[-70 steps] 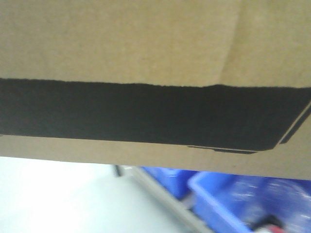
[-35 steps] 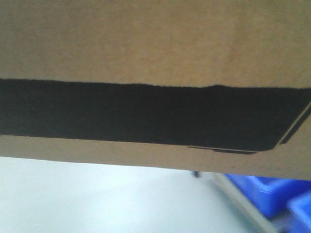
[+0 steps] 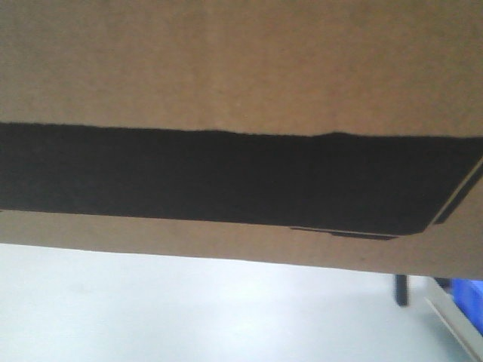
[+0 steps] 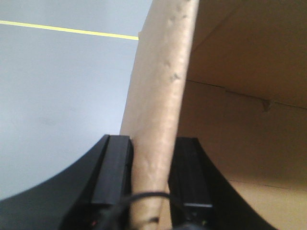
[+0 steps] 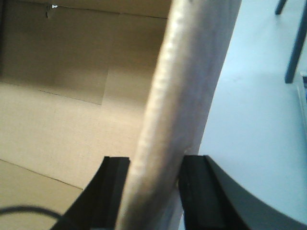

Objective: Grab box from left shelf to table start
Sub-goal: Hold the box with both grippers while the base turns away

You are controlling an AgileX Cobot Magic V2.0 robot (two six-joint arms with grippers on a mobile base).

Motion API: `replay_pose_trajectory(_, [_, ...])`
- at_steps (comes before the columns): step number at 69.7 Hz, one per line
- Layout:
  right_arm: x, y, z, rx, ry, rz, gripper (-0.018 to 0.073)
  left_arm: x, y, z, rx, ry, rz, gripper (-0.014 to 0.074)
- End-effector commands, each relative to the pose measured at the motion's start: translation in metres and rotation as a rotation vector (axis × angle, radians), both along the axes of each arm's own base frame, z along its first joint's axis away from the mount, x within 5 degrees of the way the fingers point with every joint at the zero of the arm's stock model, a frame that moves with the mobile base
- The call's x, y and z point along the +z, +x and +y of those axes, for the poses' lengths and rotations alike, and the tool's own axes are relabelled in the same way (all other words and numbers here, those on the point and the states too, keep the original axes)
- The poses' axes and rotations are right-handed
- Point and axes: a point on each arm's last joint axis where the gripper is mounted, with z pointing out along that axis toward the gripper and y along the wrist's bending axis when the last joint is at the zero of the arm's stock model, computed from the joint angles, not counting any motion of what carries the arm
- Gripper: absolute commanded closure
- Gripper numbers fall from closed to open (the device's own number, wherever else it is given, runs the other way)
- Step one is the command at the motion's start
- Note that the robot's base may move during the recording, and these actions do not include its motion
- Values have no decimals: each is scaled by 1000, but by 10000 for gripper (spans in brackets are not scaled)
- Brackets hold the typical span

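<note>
Your left gripper (image 4: 152, 143) and right gripper (image 5: 156, 163) each clamp a thin wall (image 4: 158, 86) of the box (image 3: 226, 68) between their fingers, so it hangs from two cardboard edges, and a sharp swing could buckle one and let it slip free

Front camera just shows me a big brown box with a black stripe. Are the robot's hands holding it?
Observer: Yes. The left hand pinches a wall of the box, with one black finger outside and one inside.
Operator: And the other hand?
Observer: The right hand pinches another cardboard wall the same way.
Operator: Is the box shut?
Observer: Not where the hands grip. Both wrist views look past the walls onto bare brown cardboard inside.
</note>
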Motion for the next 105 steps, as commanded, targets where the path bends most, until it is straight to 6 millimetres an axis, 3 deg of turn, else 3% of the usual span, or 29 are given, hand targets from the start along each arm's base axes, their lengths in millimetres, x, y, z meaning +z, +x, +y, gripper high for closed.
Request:
replay_pose_trajectory(1, [20,8,-4,-48,0,-186,502,20,-10,-7,-108,-49,-140,688])
replay_pose_trajectory(105, [20,8,-4,-48,-1,-185,502,20,-10,-8,-109,-50,-139,688])
